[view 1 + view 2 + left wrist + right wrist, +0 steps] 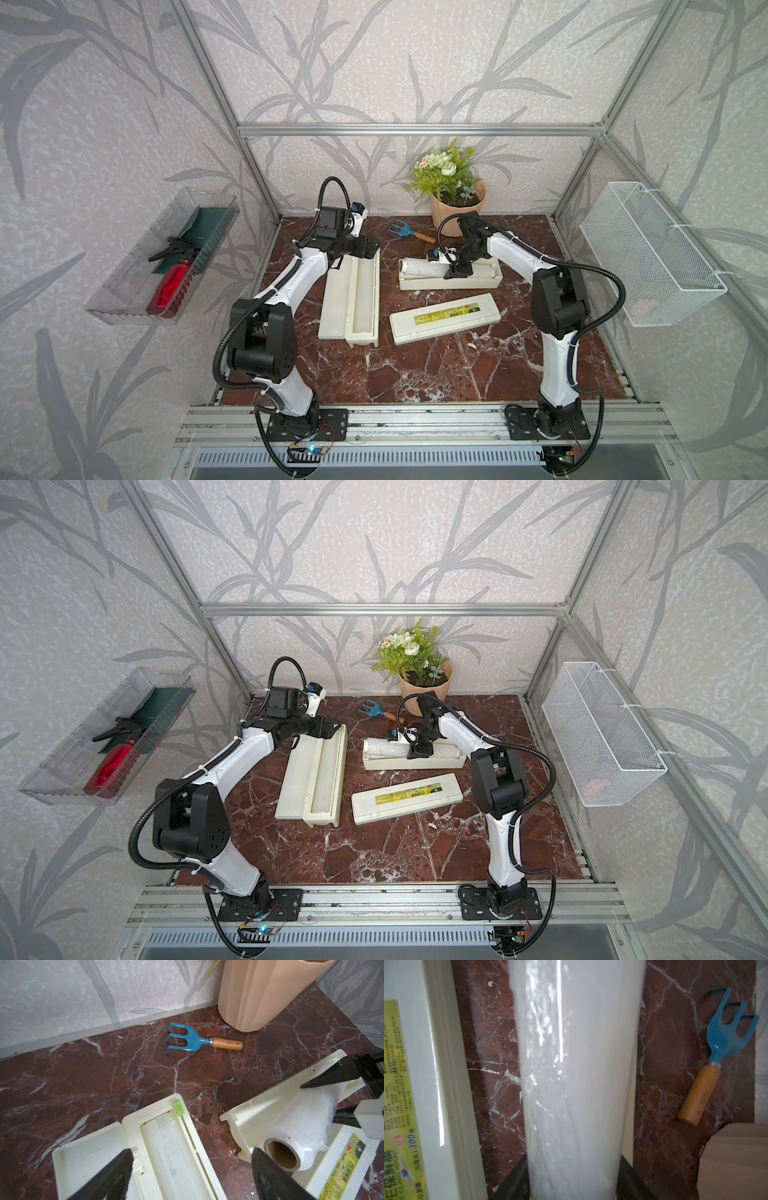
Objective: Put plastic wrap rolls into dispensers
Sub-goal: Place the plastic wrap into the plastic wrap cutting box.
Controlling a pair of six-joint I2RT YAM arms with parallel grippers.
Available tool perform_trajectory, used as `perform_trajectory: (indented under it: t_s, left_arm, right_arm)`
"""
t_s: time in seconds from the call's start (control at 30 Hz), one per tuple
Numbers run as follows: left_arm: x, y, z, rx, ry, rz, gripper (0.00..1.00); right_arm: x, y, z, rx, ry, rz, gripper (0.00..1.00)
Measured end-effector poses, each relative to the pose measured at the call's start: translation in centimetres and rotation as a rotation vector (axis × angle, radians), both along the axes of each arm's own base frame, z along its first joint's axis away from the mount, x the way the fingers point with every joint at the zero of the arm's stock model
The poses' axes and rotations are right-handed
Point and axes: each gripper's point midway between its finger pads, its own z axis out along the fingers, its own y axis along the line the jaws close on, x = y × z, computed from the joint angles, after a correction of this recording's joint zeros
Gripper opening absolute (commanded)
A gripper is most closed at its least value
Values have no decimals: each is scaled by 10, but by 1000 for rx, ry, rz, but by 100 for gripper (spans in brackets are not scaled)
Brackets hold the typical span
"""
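An open dispenser point(332, 299) point(291, 783) lies at the left with its lid folded flat beside it. A plastic wrap roll point(365, 299) point(166, 1142) rests inside it. My left gripper point(365, 247) point(191, 1151) hovers open over that box's far end, holding nothing. A second dispenser point(449, 284) point(415, 764) point(259, 1105) lies across the back. My right gripper point(455, 270) point(573, 1184) is shut on the other plastic wrap roll point(417, 268) point(384, 746) point(575, 1064), which lies tilted over this box with its left end raised. A labelled cream lid point(444, 318) lies apart in front.
A potted plant point(457, 208) stands at the back, and a blue hand rake point(409, 232) point(187, 1040) lies beside it. A wire basket point(652, 253) hangs on the right wall. A clear tray point(124, 299) with a red spray bottle hangs on the left wall.
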Motion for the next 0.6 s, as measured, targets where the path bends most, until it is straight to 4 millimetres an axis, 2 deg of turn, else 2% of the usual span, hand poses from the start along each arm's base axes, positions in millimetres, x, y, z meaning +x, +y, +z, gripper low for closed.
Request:
perform_trajectory:
  t_s: [0.3, 0.43, 0.6]
  left_arm:
    - [-5, -37, -25, -9, 102, -96, 89]
    - [-13, -42, -34, -6, 149, -112, 89]
    - [-17, -44, -36, -22, 177, -109, 88]
  right_arm:
    - [7, 1, 1, -47, -21, 0, 39]
    - [6, 1, 0, -59, -18, 0, 42]
    - [8, 1, -1, -77, -5, -2, 44]
